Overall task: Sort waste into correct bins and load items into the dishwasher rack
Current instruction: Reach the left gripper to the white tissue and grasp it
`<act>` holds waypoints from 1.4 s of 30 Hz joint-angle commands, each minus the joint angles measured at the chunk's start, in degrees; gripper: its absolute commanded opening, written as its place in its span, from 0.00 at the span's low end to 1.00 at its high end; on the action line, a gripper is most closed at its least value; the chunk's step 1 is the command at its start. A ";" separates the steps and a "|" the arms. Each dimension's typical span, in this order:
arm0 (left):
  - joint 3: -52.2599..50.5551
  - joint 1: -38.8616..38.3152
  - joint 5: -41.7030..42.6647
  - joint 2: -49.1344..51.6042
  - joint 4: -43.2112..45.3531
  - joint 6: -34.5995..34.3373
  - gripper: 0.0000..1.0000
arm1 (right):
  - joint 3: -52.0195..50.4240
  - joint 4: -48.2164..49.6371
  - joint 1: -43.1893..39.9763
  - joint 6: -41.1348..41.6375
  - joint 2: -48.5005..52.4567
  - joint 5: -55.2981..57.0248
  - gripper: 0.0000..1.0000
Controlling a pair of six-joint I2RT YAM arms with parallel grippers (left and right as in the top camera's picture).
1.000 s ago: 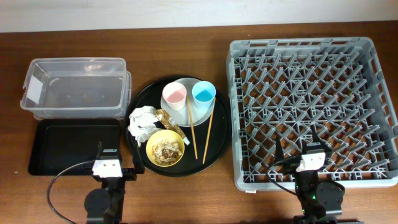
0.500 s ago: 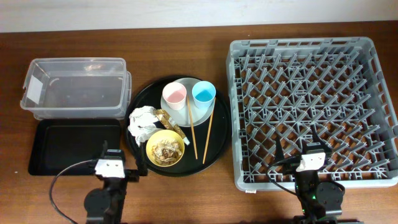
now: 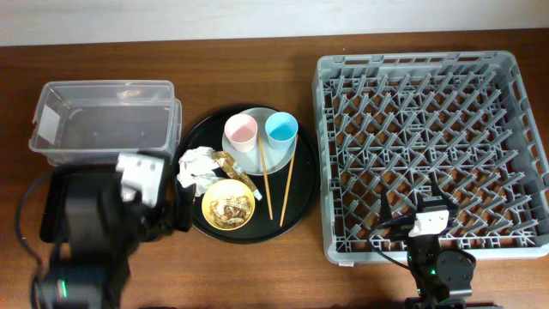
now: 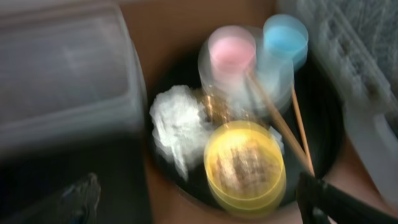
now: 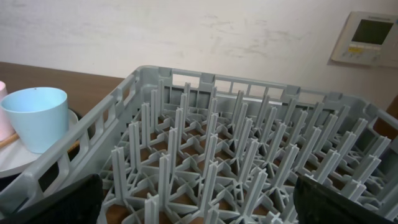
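On the round black tray, a pink cup (image 3: 241,131) and a blue cup (image 3: 280,129) stand on the pale plate (image 3: 276,157). Two chopsticks (image 3: 264,180) lie beside it. The white napkin (image 3: 196,166), the gold wrapper (image 3: 230,165) and a yellow bowl (image 3: 228,204) holding food scraps lie at the tray's left front. My left gripper (image 3: 176,215) hangs open just left of the bowl (image 4: 244,167), nothing between its fingers (image 4: 78,199). My right gripper (image 3: 412,199) rests open over the front of the grey rack (image 3: 429,103), empty.
The clear box (image 3: 103,120) stands at the back left. My raised left arm hides most of the flat black tray in front of it. The round black tray (image 3: 300,202) lies between the box and the rack. The left wrist view is blurred.
My left arm has risen from the table's front edge and swung up and slightly left beside the round tray. The right arm has not moved.
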 commanded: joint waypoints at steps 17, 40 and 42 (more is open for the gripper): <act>20.79 -3.85 -12.83 40.44 -13.75 -35.71 0.00 | -0.31 -0.17 0.28 -0.17 -0.33 -0.55 0.98; -14.23 -6.97 -15.74 41.83 35.32 -60.04 0.65 | -0.31 -0.17 0.28 -0.17 -0.33 -0.55 0.98; -14.99 -6.97 -17.11 42.07 37.07 -60.04 0.60 | -0.31 -0.17 0.28 -0.17 -0.33 -0.55 0.98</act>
